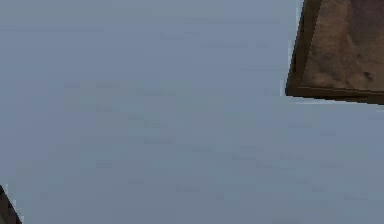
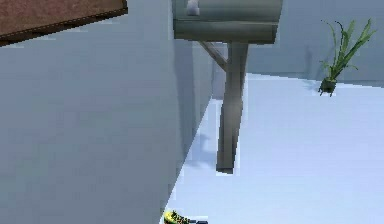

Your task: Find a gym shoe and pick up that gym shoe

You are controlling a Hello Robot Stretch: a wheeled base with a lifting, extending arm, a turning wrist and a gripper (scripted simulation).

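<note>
One dark sliver (image 1: 8,208) sits in the forward view's bottom left corner, with too little of it in sight to name. To its right runs a plain blue-grey wall (image 1: 150,110). At the upper right a brown-framed picture (image 1: 340,50) hangs on that wall, cut by the view's edge.

In the arm side view, a brown frame (image 2: 50,18) crosses the upper left corner, with the same blue-grey wall below it. A small yellow-and-black thing (image 2: 180,216) lies on the pale floor (image 2: 300,160) at the foot of the wall, against the view's bottom edge. It is too small and too cut off to tell whether it is the gym shoe.

Just right of it and farther out stands a grey box, like a mailbox. The box is carried on a single slanted post (image 2: 232,110) with a brace. A small white thing (image 2: 193,8) rests near the box's left edge. Well apart, at the far right, a green plant (image 2: 338,58) with long leaves stands on the floor by the back wall.

The state of the pincer cannot be told.
</note>
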